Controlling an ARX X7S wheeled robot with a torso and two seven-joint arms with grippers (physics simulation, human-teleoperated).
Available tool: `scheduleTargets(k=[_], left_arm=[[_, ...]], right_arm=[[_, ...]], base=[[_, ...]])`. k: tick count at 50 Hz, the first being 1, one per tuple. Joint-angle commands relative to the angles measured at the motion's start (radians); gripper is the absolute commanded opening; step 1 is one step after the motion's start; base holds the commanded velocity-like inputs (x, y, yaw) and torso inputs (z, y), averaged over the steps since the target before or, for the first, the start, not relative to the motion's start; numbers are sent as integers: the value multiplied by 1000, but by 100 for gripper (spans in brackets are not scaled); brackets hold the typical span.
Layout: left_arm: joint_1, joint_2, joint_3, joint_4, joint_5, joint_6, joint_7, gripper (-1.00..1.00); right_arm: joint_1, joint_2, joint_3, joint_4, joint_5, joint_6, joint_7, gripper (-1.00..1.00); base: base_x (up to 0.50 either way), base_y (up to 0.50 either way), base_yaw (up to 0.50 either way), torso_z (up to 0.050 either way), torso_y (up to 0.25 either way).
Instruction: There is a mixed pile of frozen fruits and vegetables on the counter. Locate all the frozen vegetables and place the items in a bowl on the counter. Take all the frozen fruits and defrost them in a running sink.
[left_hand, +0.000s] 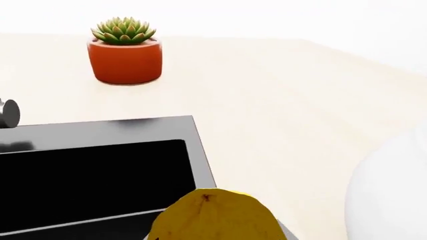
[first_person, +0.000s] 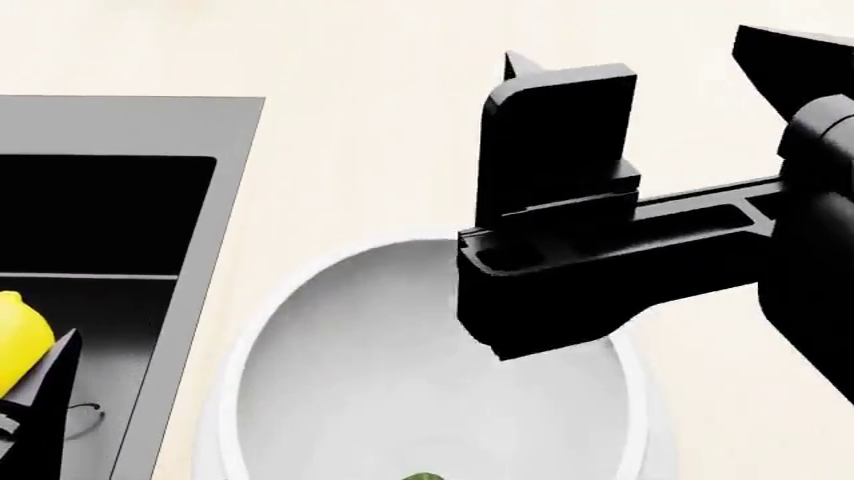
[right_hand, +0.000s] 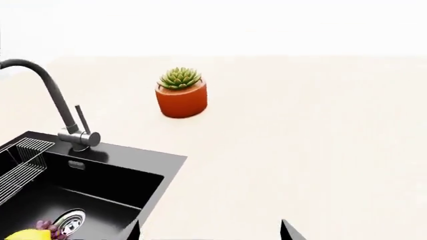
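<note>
My left gripper is shut on a yellow lemon, held above the basin of the black sink. The lemon hides the fingertips in the left wrist view. A pink bumpy cluster lies in the basin beside the steel drain. The white bowl stands on the counter just right of the sink, with a sliver of something green at its bottom. My right gripper is open and empty above the bowl. No cherry shows.
An orange plant pot with a green succulent stands at the back of the counter. The dark grey faucet rises behind the sink, and a wire rack sits in the basin. My right arm reaches across over the bowl.
</note>
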Motion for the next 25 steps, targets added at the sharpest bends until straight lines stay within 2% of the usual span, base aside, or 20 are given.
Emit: scheduleTargets(k=[1,6,7,8,10,11,12,14,20,25], left_arm=[[-39,-30,-19,-7,-55,-3,-59,-100],[-248,-77,68,-39,-177,-80,-129,-100],[-305,-91,83,-42,-243,-91,-158,-100],[-331,-168,44,-21,-393,-70,-207,-100],[-401,-233,59,-22,-548,-48,-251,-100],[-475,-211,130,-51,-556,-59,-275,-100],[-617,-167,241,-121,-618,-65,-320,-100],[-765,-121,342,-181,-708,-62,-367,-100],[-970,-54,487,-257,-900,-37,-429,-100],[-1067,2,554,-305,-953,-28,-443,-100]], right_arm=[[-178,184,126,-52,-245,-4,-145,100],[-242,266,167,-68,-303,9,-227,100],[-256,280,173,-77,-314,15,-250,100],[-275,294,178,-81,-319,2,-259,100],[-273,299,182,-75,-322,8,-267,100],[-268,297,182,-70,-323,13,-268,100],[-260,298,188,-64,-342,27,-284,100],[-273,310,198,-63,-373,23,-300,100],[-296,322,210,-62,-401,11,-324,100],[-309,326,213,-58,-414,5,-332,100]], base=[[0,0,0,0,0],[0,0,0,2,0],[0,0,0,0,0],[0,0,0,0,0],[0,0,0,0,0],[0,0,0,0,0],[0,0,0,0,0],[0,0,0,0,0],[0,0,0,0,2],[0,0,0,0,0]])
